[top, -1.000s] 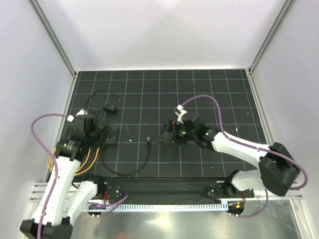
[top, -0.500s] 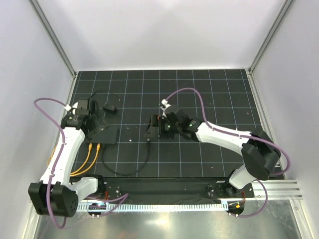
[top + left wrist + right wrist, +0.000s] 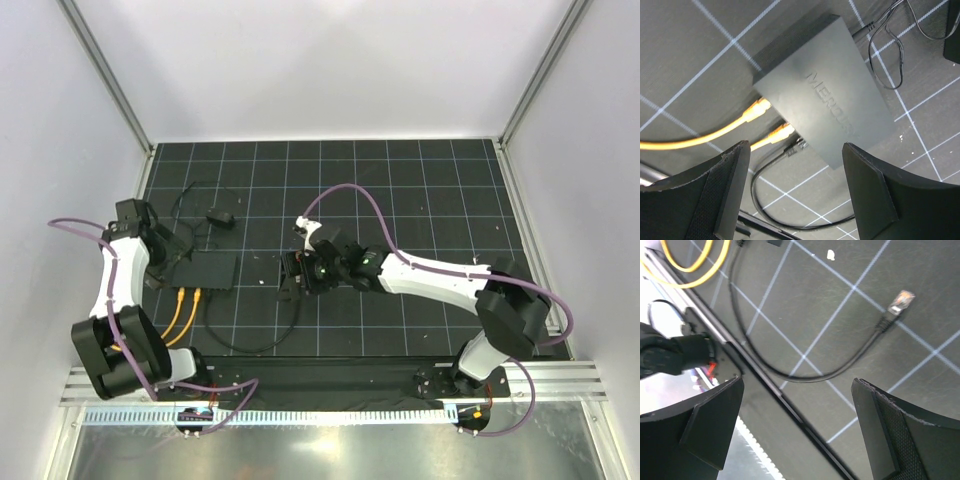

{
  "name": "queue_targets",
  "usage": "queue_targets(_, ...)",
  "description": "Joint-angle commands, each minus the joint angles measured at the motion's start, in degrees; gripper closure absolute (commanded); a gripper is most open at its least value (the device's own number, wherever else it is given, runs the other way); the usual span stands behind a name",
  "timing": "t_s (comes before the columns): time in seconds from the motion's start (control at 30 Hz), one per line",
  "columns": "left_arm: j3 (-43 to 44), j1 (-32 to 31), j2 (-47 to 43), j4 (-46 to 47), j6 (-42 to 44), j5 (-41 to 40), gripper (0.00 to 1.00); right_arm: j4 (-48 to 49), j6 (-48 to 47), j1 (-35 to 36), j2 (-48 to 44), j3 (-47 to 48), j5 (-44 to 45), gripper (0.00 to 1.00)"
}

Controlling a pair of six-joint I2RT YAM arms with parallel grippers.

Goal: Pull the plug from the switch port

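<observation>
The switch [image 3: 825, 95] is a flat matte-black box lying at the left of the gridded mat [image 3: 205, 270]. Along one edge sit two yellow plugs [image 3: 759, 107] and one black plug [image 3: 793, 147], all seated in ports. My left gripper [image 3: 796, 155] hovers open just off that edge, with the black plug below its fingers but untouched. The black cable [image 3: 805, 377] loops away to a loose clear connector [image 3: 901, 300]. My right gripper [image 3: 797, 390] stands open above the loop, holding nothing.
A small black power adapter [image 3: 220, 217] on a thin wire lies behind the switch. Yellow cables [image 3: 180, 312] run from the switch toward the near edge. A black rail [image 3: 330, 375] borders the mat in front. Small white scraps [image 3: 262, 257] dot the mat.
My left gripper swung back and then down to the switch's left side, its jaws narrowing a little. My right gripper travelled left across the mat to the loose cable end.
</observation>
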Motion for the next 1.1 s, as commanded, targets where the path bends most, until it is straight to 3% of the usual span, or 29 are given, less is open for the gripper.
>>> queue_targets(0.0,0.37,0.44,2.48,5.02,3.87,2.21,0.22,-0.57,-5.88,-0.15,1.26,1.65,-0.45,0.02)
queue_targets(0.3,4.51,0.53,8.47,4.93,10.38,-6.85,0.2,-4.44,-14.32,-0.16,1.7,2.18,-0.18,0.04)
queue_targets(0.77,3.54,0.61,16.02,8.89,13.99,-0.62,0.23,-4.09,-12.83,-0.24,6.27,10.35,-3.26,0.04)
queue_targets(1.07,1.78,0.61,17.43,10.73,13.37,3.43,0.26,-1.72,-8.1,-0.24,16.46,19.48,-2.12,0.06)
